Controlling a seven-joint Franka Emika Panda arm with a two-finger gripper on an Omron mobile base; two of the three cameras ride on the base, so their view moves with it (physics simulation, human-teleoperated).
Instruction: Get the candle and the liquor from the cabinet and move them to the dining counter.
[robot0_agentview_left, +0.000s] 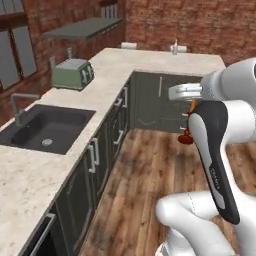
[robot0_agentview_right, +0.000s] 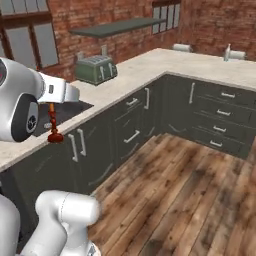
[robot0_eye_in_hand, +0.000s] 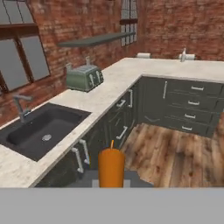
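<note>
My gripper (robot0_agentview_left: 193, 102) is shut on the candle (robot0_agentview_left: 192, 108), a thin orange taper whose dark red-brown holder (robot0_agentview_left: 186, 138) hangs below the hand, over the wooden floor. From the right base camera, the gripper (robot0_agentview_right: 51, 105) holds the candle (robot0_agentview_right: 52, 116) in front of the sink counter's edge. The hand view looks down the orange candle (robot0_eye_in_hand: 111, 167) at close range. A flat dark grey shelf on the brick wall (robot0_agentview_right: 118, 27) has a bare top. The liquor and the dining counter are out of view.
An L-shaped beige stone counter (robot0_agentview_left: 125, 62) carries a green toaster (robot0_agentview_left: 73, 73), a dark sink (robot0_agentview_left: 47, 129) with a faucet (robot0_agentview_left: 19, 107), and small pale items (robot0_agentview_left: 175, 48) at the far wall. Dark grey base cupboards (robot0_agentview_right: 130, 125) line the wooden floor (robot0_agentview_right: 190, 190).
</note>
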